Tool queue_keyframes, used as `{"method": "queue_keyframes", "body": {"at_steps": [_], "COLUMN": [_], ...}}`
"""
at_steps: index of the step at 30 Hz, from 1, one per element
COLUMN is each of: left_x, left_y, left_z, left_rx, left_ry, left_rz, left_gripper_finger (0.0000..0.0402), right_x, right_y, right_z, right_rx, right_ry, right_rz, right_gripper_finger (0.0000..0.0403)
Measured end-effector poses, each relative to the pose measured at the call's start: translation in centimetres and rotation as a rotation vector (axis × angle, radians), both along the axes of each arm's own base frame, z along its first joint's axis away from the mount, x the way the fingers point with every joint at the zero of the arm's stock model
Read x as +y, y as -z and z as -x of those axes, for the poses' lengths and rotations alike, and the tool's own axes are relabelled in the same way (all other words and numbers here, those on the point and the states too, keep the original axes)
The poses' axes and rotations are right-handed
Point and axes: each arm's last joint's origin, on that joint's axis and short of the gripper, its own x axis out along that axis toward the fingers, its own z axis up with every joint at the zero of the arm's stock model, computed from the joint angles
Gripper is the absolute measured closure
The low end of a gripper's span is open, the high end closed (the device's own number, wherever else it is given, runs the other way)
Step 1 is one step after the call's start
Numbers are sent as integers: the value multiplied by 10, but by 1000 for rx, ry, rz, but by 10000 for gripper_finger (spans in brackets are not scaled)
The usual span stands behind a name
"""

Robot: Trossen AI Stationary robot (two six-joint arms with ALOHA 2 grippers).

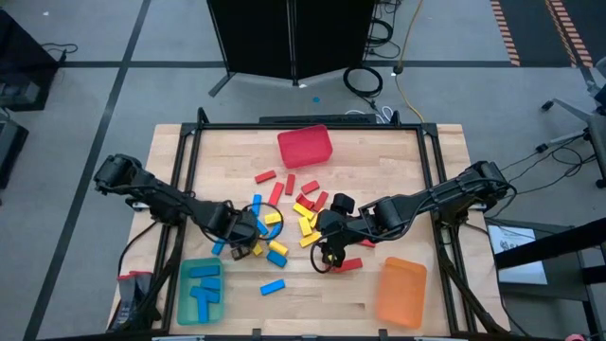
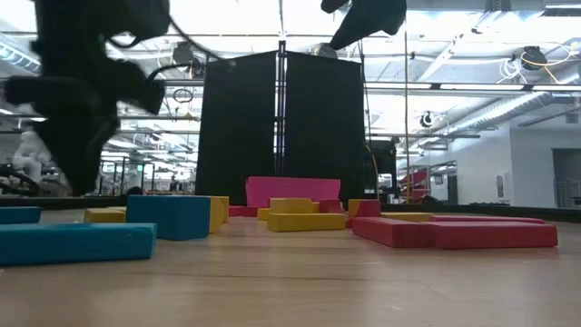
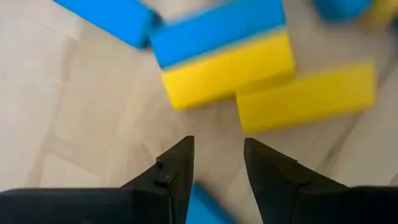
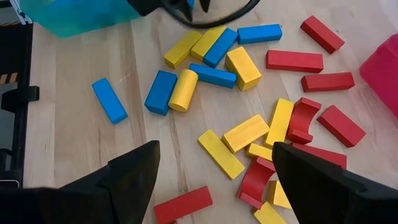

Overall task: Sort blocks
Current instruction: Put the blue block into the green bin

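A pale wooden butcher-block table (image 1: 398, 161) stands on a grey tiled floor (image 1: 85, 104) crossed by dark seams. Behind the table rises a tall black panel screen (image 2: 281, 127). Beyond it, a bright open hall with white ceiling beams (image 2: 472, 45) and strip lighting.

**Blocks scattered mid-table**

I see red, yellow and blue blocks (image 1: 305, 210) lying flat and loose between my two pincers. Blue and yellow ones (image 3: 227, 53) cluster just ahead of the left gripper (image 3: 217, 163); red and yellow ones (image 4: 283, 134) lie ahead of the right gripper (image 4: 214, 165).
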Motion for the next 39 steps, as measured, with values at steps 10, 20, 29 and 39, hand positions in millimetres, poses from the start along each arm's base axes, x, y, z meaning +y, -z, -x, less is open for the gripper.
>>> {"method": "queue_keyframes", "body": {"at_steps": [10, 20, 29, 39], "left_x": [2, -7, -18, -13], "left_y": [-9, -7, -7, -4], "left_z": [12, 16, 23, 23], "left_rx": [108, 174, 212, 210], "left_ry": [-398, -481, -496, -543], "left_rz": [-22, 105, 113, 102], "left_gripper_finger": [256, 256, 238, 149], "right_x": [0, 0, 0, 0], "right_y": [0, 0, 1, 1], "right_z": [0, 0, 1, 1], "right_rx": [3, 9, 15, 20], "right_ry": [-22, -37, -50, -80], "right_rz": [15, 28, 40, 59], "right_gripper_finger": [96, 97, 96, 96]}}
